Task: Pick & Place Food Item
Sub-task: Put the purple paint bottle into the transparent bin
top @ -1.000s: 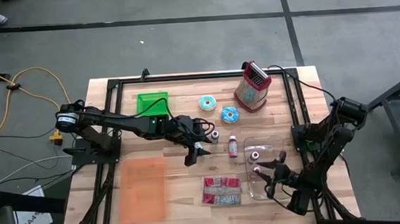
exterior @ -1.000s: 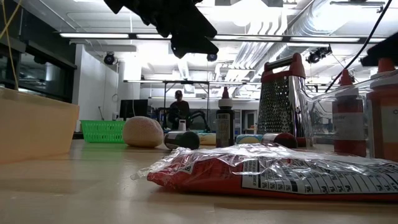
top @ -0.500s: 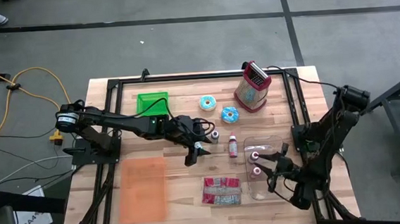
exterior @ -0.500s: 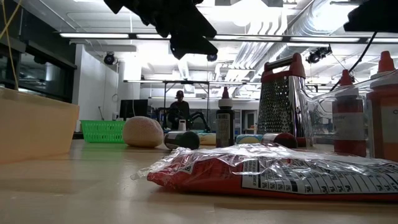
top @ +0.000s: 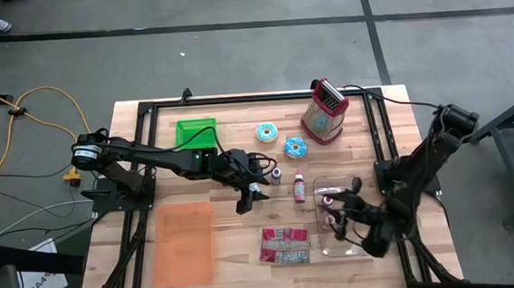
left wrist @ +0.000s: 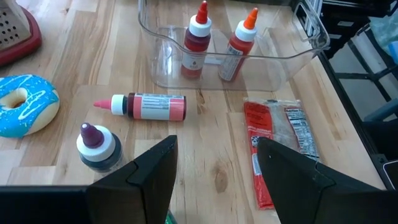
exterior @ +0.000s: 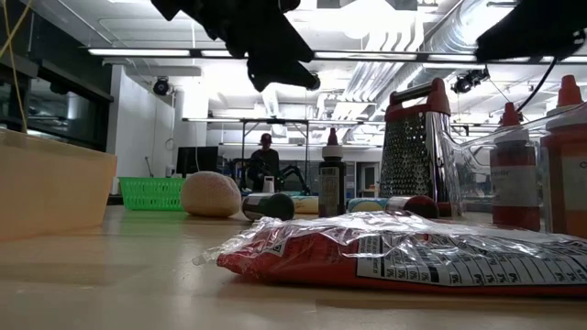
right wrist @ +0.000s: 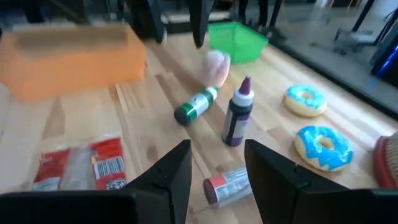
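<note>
Tools (top: 251,197) (top: 343,212) open — holding nothing.

Two donuts (top: 267,132), five bottles (top: 299,187) (two binned), one grater (top: 324,110).

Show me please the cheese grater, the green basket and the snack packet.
cheese grater (top: 324,112): high view, on its metal face.
green basket (top: 195,134): high view, on its floor.
snack packet (top: 285,245): high view, on its middle.

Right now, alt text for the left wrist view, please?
The left gripper hovers with open jaws over a wooden table. Ahead, a clear bin holds two upright red bottles; a third bottle lies before it, beside a dark-capped bottle, a blue donut and a red snack packet.
</note>
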Controlling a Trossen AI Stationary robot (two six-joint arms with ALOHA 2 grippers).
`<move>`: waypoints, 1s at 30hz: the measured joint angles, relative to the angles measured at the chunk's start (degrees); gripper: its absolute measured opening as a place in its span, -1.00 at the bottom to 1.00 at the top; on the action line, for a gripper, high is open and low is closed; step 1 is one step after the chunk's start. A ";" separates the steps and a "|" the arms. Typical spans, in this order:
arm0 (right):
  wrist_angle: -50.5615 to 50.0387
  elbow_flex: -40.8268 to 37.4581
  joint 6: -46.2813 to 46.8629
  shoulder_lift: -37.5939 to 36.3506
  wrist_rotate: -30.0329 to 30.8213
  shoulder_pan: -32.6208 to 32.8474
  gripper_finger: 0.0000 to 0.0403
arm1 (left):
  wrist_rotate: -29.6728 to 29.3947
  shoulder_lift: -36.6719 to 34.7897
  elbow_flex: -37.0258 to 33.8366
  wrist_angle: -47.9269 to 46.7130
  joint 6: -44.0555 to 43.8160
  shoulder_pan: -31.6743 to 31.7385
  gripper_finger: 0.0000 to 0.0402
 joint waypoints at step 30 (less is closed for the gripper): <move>15.11 0.00 -33.08 -6.55 -53.48 -43.77 -0.32 | -6.24 -10.91 -0.03 -18.94 5.02 2.02 -0.01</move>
